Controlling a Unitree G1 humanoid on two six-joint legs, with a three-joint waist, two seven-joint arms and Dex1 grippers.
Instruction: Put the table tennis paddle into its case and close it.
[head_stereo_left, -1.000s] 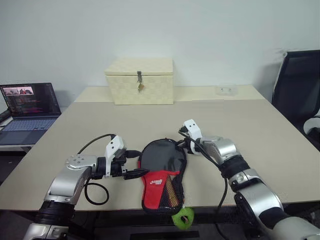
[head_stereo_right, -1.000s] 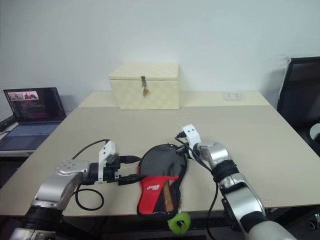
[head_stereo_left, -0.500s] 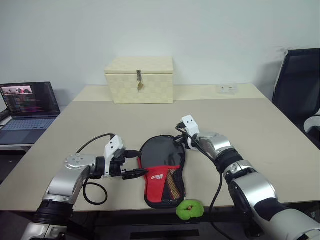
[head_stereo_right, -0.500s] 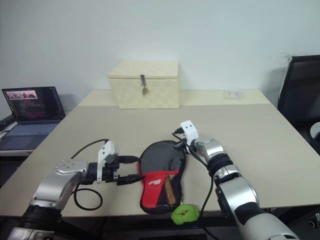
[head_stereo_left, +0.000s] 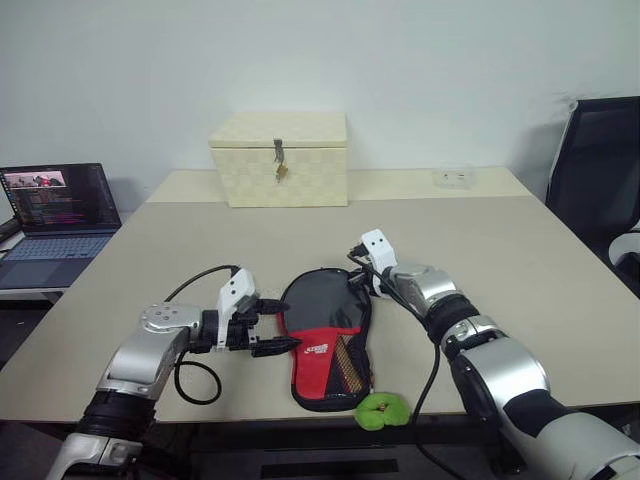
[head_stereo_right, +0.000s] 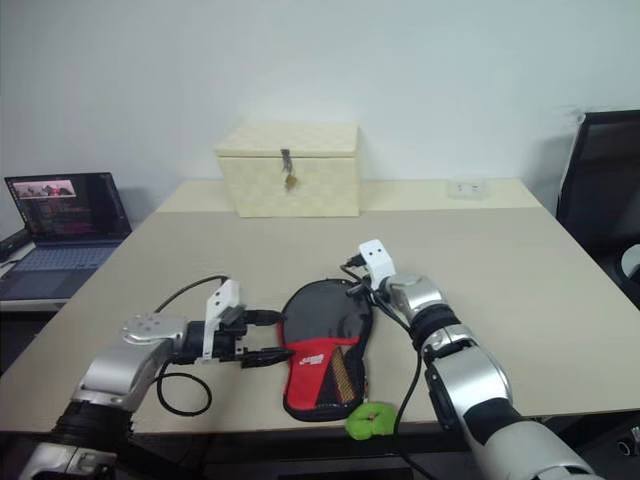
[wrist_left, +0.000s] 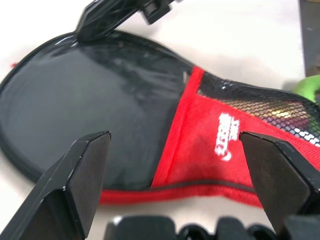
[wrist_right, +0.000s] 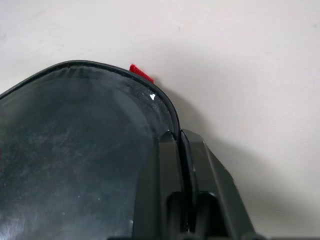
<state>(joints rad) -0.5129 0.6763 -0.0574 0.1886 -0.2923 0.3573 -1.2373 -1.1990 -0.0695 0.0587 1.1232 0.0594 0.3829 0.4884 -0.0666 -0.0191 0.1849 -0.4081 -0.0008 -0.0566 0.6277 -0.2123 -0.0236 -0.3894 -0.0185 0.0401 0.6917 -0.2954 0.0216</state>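
a beige table (head_stereo_left: 520, 260) stands against a plain white wall (head_stereo_left: 400, 60). beyond the table's right edge is a black office chair (head_stereo_left: 598, 170); beyond its left edge, an open laptop (head_stereo_left: 52, 215).

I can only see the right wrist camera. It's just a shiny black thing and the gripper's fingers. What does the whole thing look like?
Observer: It's a paddle-shaped case, black at the round end and red with a mesh pocket at the narrow end. It lies flat on the table.
Operator: Where's the other gripper?
Observer: The left gripper is open, at the case's opposite edge, near where black meets red.
Operator: Is anything else down there?
Observer: A green charm lies at the table's near edge, by the case's narrow end.
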